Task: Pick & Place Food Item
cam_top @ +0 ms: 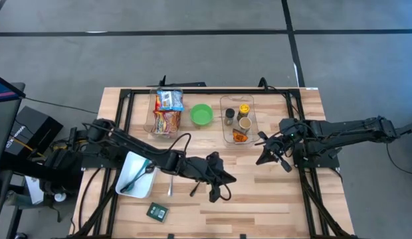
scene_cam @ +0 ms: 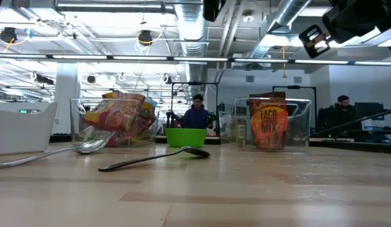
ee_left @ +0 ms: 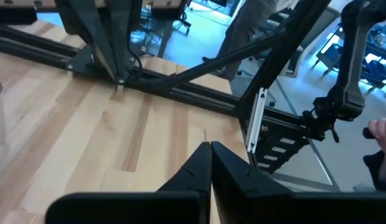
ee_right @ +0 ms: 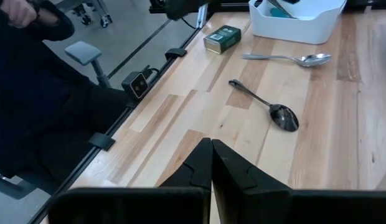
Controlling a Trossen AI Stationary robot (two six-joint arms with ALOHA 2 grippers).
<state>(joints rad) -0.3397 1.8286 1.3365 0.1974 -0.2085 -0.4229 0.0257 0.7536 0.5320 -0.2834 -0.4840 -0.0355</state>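
Observation:
Food packets lie in two clear bins at the table's far side: colourful snack bags in the left bin, and an orange taco mix pouch with small jars in the right bin. My left gripper hangs shut above the bare wood near the table's middle, with nothing between its fingers. My right gripper is also shut and holds nothing, raised at the right side near its own base.
A green bowl stands between the bins. A white tub with utensils sits at the left. A dark spoon, a silver spoon and a small green box lie on the wood. A person sits beside the table.

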